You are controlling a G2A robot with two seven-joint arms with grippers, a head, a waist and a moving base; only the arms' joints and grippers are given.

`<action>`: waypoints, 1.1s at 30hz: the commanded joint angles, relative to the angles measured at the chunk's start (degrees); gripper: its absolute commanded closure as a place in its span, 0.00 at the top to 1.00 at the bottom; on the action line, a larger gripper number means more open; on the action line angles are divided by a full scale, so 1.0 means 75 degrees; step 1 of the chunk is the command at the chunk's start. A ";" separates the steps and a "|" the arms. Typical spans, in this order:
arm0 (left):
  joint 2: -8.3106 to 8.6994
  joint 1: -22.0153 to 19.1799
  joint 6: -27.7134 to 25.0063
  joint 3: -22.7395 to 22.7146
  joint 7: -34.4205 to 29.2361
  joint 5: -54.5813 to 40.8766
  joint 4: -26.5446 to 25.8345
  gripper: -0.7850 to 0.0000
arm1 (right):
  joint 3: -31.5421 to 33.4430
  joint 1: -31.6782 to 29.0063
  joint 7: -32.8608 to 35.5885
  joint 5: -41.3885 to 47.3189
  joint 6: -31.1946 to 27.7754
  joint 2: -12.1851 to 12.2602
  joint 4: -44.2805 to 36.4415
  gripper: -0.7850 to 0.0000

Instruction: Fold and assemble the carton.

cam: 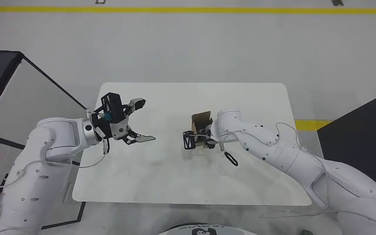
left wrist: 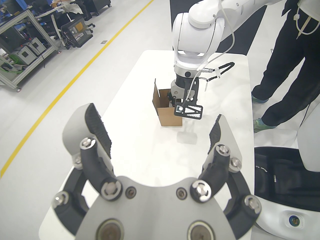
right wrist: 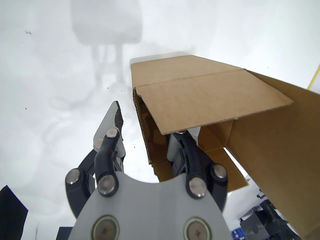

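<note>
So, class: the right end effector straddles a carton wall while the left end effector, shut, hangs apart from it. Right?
No: the left end effector is open, as the left wrist view shows. The right end effector does straddle a carton wall.

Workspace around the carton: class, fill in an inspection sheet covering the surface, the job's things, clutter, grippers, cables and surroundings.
Surface: white table, a few dark specks.
Job's things: one brown carton stands near the table's middle, its top flaps not closed.
Clutter: nothing seen.
Grippers: left gripper open, empty, apart from the carton; right gripper open, straddling a carton wall, one finger inside, one outside.
Cables: black ribbed cable and white cord loop at the right arm's wrist.
Surroundings: yellow floor line; dark panel beside the table; workbenches across the floor.
</note>
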 commanded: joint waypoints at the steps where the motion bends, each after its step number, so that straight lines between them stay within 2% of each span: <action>1: 0.0000 0.0000 0.0000 0.0000 0.0000 0.0000 0.0000 1.00 | 0.0103 -0.0038 -0.0042 0.0002 -0.0021 0.0038 -0.0088 0.58; 5: 0.0000 0.0000 0.0000 0.0000 0.0000 0.0000 0.0000 1.00 | 0.0403 -0.0171 -0.0131 0.0045 -0.0073 0.0183 -0.0352 0.61; 9: 0.0000 0.0000 0.0000 0.0000 0.0000 0.0000 0.0000 1.00 | 0.0841 -0.0411 -0.0387 0.0111 -0.0267 0.0416 -0.0773 0.56; 10: 0.0000 0.0000 0.0000 0.0000 0.0000 0.0000 0.0000 1.00 | 0.0999 -0.0495 -0.0505 0.0105 -0.0333 0.0500 -0.0870 0.50; 15: 0.0000 0.0000 0.0000 0.0000 0.0000 0.0000 0.0000 1.00 | 0.2100 -0.1202 -0.1252 0.0135 -0.0604 0.1031 -0.1461 0.50; 18: 0.0000 0.0000 0.0000 0.0000 0.0000 0.0000 0.0000 1.00 | 0.2962 -0.1784 -0.1926 0.0195 -0.0828 0.1372 -0.1794 0.56; 21: 0.0000 0.0000 0.0000 0.0000 0.0000 0.0000 0.0000 1.00 | 0.3815 -0.2424 -0.2765 0.0409 -0.1151 0.1661 -0.1971 0.59; 26: 0.0000 0.0000 0.0000 0.0000 0.0000 0.0000 0.0000 1.00 | 0.4939 -0.3342 -0.4104 0.1099 -0.1705 0.1969 -0.1882 0.69; 28: 0.0000 0.0000 0.0000 0.0000 0.0000 0.0000 0.0000 1.00 | 0.5205 -0.3599 -0.4536 0.1513 -0.2001 0.2033 -0.1664 0.79; 29: 0.0000 0.0000 0.0000 0.0000 0.0000 0.0000 0.0000 1.00 | 0.5290 -0.3689 -0.4714 0.1803 -0.2128 0.2050 -0.1509 0.92; 30: 0.0000 0.0000 0.0000 0.0000 0.0000 0.0000 0.0000 1.00 | 0.5316 -0.3717 -0.4786 0.1932 -0.2155 0.2053 -0.1442 1.00; 33: 0.0000 0.0000 0.0000 0.0000 0.0000 0.0000 0.0000 1.00 | 0.5316 -0.3717 -0.4786 0.1932 -0.2155 0.2053 -0.1442 1.00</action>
